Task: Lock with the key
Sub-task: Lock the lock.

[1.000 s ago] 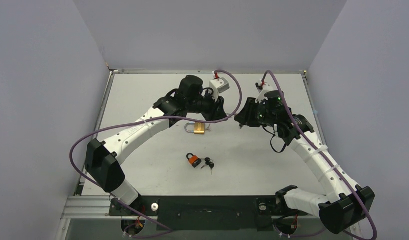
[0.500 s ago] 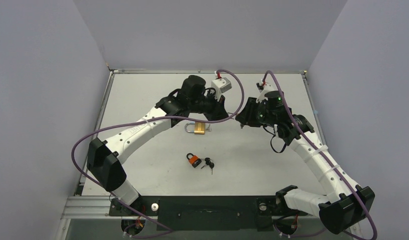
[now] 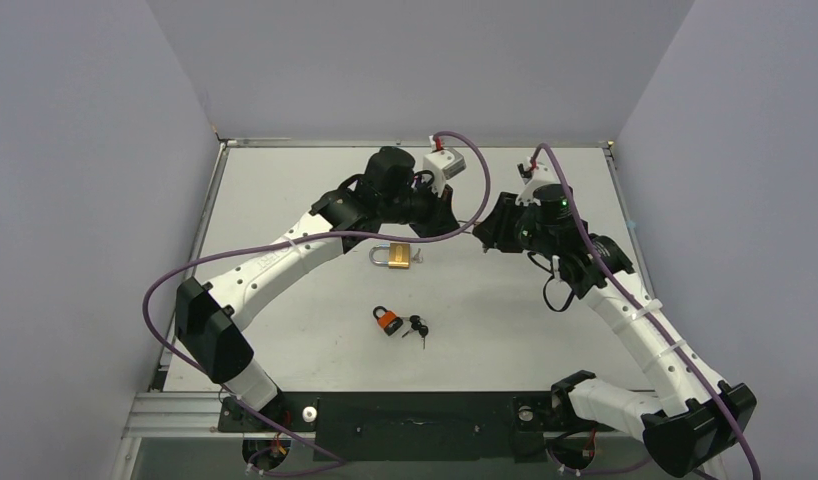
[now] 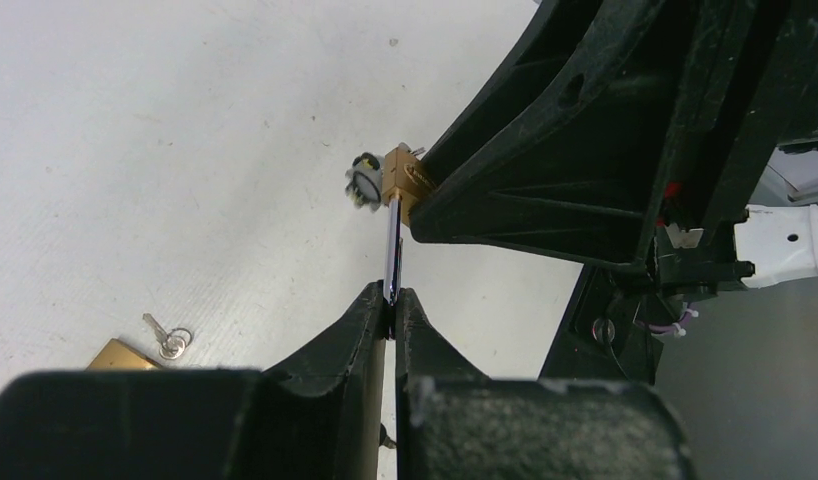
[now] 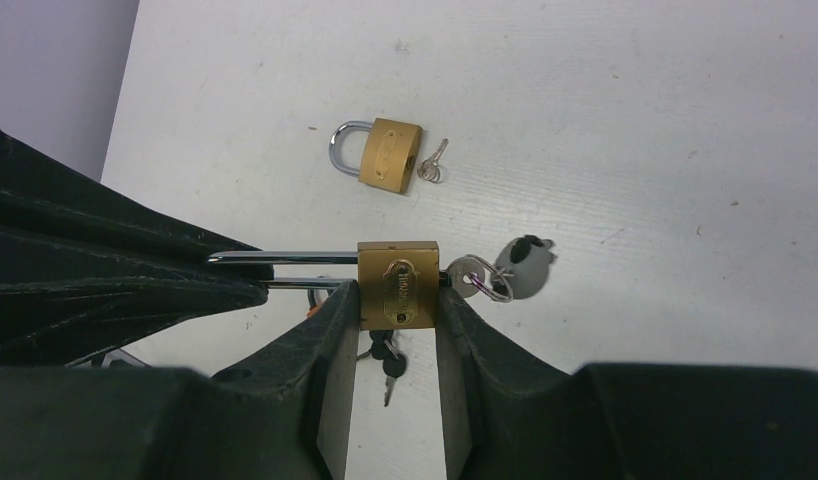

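vs 1 s ago: the wrists have both shifted slightly right over the far middle of the table (image 3: 285, 190). The left wrist has gone slightly far and right, and the right elbow sits lower in the top view. Both loose locks on the table are unmoved.
padlock (image 5: 397, 283): brass, held off the table between the two grippers, just beyond the spare lock.
long axis: runs across the right wrist view and roughly left-right in the top view.
pointing: the shackle (image 5: 305, 257) points toward the left arm and the keyhole end toward the right arm.
key (image 5: 468, 275): sits in the keyhole end and sticks out in line with the body. A ring and a grey fob (image 5: 525, 262) hang off it.
right gripper (image 5: 397, 300): fingers clamped on the shackle and keyhole ends of the brass body.
left gripper (image 4: 393, 305): tips pinched onto the shackle, nearly touching each other, with the chrome bar running out between them.
shackle seated or not: can't tell, as the left finger hides its end.
spare lock (image 5: 385, 152): brass, lying flat on the table with its shackle toward the left side and its small key (image 5: 432, 166) just beside the body.
orange lock (image 3: 388, 320): nearer the arm bases, with dark keys (image 3: 417, 328) just to its right.
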Motion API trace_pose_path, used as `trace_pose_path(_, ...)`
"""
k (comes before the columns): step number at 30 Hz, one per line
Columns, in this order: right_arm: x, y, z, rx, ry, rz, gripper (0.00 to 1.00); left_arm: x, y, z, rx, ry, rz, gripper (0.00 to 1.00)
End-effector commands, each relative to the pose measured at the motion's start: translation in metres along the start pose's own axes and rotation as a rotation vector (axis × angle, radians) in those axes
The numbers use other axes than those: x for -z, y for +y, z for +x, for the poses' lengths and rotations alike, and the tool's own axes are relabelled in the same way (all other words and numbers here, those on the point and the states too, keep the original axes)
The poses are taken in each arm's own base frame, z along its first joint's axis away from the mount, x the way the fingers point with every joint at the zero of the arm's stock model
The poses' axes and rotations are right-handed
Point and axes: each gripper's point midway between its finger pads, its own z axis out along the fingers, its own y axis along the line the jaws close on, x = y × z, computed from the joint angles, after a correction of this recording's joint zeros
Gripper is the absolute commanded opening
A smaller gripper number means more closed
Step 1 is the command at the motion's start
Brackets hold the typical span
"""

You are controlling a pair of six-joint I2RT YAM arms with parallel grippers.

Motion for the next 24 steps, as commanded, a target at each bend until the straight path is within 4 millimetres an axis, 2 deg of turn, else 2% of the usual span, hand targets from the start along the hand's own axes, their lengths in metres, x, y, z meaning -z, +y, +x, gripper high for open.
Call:
trace_pose_path(1,0.005,0.020,-0.017,0.034,-0.081,-0.076,0.06,0.023,-0.016,-0.049,-0.036,-0.146,-0.011,0.00)
trace_pose_path(4,0.005,0.022,-0.021,0.037,-0.094,-0.083,0.07,0.026,-0.014,-0.053,-0.028,-0.166,-0.030,0.00)
trace_pose_path(6,0.006,0.023,-0.021,0.039,-0.097,-0.090,0.14,0.029,-0.016,-0.057,-0.026,-0.180,-0.031,0.00)
trace_pose_path(8,0.007,0.025,-0.023,0.044,-0.104,-0.098,0.27,0.031,-0.016,-0.060,-0.027,-0.189,-0.034,0.00)
trace_pose_path(9,0.007,0.027,-0.024,0.051,-0.107,-0.107,0.40,0.033,-0.017,-0.061,-0.028,-0.193,-0.035,0.00)
trace_pose_path(10,0.009,0.028,-0.024,0.055,-0.112,-0.113,0.45,0.035,-0.016,-0.062,-0.033,-0.196,-0.043,0.00)
trace_pose_path(11,0.011,0.030,-0.026,0.064,-0.124,-0.122,0.55,0.037,-0.016,-0.064,-0.036,-0.200,-0.048,0.00)
trace_pose_path(15,0.024,0.038,-0.039,0.103,-0.188,-0.155,0.70,0.049,-0.017,-0.075,-0.057,-0.200,-0.082,0.00)
trace_pose_path(16,0.026,0.040,-0.044,0.111,-0.206,-0.167,0.72,0.050,-0.015,-0.070,-0.059,-0.174,-0.092,0.00)
trace_pose_path(21,0.040,0.051,-0.074,0.175,-0.310,-0.243,0.72,0.078,-0.018,-0.076,-0.104,-0.162,-0.142,0.00)
trace_pose_path(22,0.046,0.062,-0.082,0.203,-0.347,-0.307,0.72,0.086,-0.021,-0.079,-0.112,-0.168,-0.144,0.00)
trace_pose_path(23,0.049,0.061,-0.086,0.209,-0.369,-0.325,0.72,0.092,-0.023,-0.080,-0.123,-0.165,-0.147,0.00)
trace_pose_path(24,0.055,0.073,-0.092,0.227,-0.400,-0.400,0.72,0.101,-0.028,-0.084,-0.133,-0.177,-0.140,0.00)
